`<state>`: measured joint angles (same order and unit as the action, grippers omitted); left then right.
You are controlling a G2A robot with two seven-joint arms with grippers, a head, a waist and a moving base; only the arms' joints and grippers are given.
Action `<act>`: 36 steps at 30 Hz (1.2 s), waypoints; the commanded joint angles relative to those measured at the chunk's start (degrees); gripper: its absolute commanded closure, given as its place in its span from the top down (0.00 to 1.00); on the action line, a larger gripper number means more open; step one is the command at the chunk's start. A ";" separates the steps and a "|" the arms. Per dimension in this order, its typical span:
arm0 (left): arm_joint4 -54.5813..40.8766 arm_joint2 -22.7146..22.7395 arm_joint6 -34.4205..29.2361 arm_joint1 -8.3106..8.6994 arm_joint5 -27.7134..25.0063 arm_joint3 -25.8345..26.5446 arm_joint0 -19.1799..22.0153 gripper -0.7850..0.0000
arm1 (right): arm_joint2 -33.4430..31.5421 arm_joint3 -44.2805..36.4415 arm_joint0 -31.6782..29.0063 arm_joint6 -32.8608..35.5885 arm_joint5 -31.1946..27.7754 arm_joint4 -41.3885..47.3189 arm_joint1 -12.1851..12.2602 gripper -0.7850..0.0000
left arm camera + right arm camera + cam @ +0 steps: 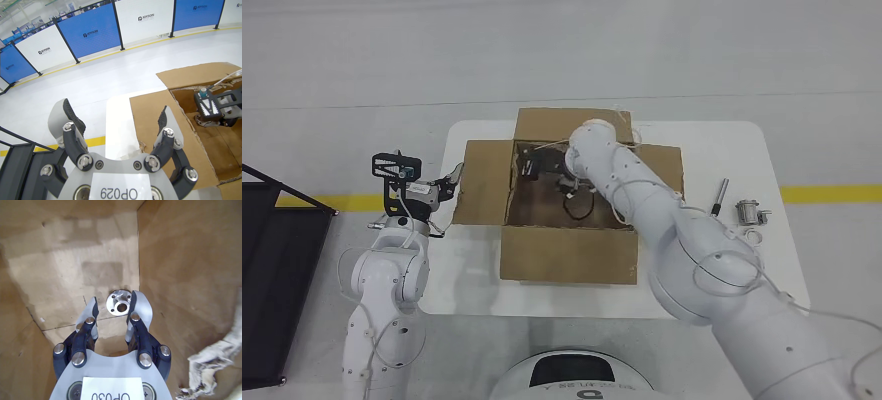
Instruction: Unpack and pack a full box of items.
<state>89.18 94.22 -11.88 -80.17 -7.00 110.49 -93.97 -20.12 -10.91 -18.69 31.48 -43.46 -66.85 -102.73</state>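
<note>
Flange (118, 305) (metal) just beside box wall (179, 275)

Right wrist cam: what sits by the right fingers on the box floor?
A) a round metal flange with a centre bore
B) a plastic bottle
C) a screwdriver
A: the right wrist view shows the right gripper open inside the box, with a round metal flange with a bored hub lying on the cardboard floor between its fingers.

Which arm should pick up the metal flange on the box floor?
Right. The right gripper, open, is inside the box, lined up on the flange; the left gripper hangs outside it.
</note>
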 commanded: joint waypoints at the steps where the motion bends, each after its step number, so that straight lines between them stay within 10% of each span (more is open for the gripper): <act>1: 0.00 0.00 0.00 0.00 0.00 0.00 0.00 1.00 | -0.02 -0.15 0.14 -0.39 1.07 -0.43 0.14 0.46; 19: 0.00 0.00 0.00 0.00 0.00 0.00 0.00 1.00 | 0.04 0.77 -3.29 0.07 7.01 -2.72 0.36 0.42; 36: 0.00 0.00 0.00 0.00 0.00 0.00 0.00 1.00 | -2.78 0.73 -1.90 -0.40 -1.49 1.97 0.88 0.44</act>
<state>89.18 94.22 -11.88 -80.17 -7.00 110.49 -93.97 -22.94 -10.11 -20.46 31.14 -45.28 -64.64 -101.91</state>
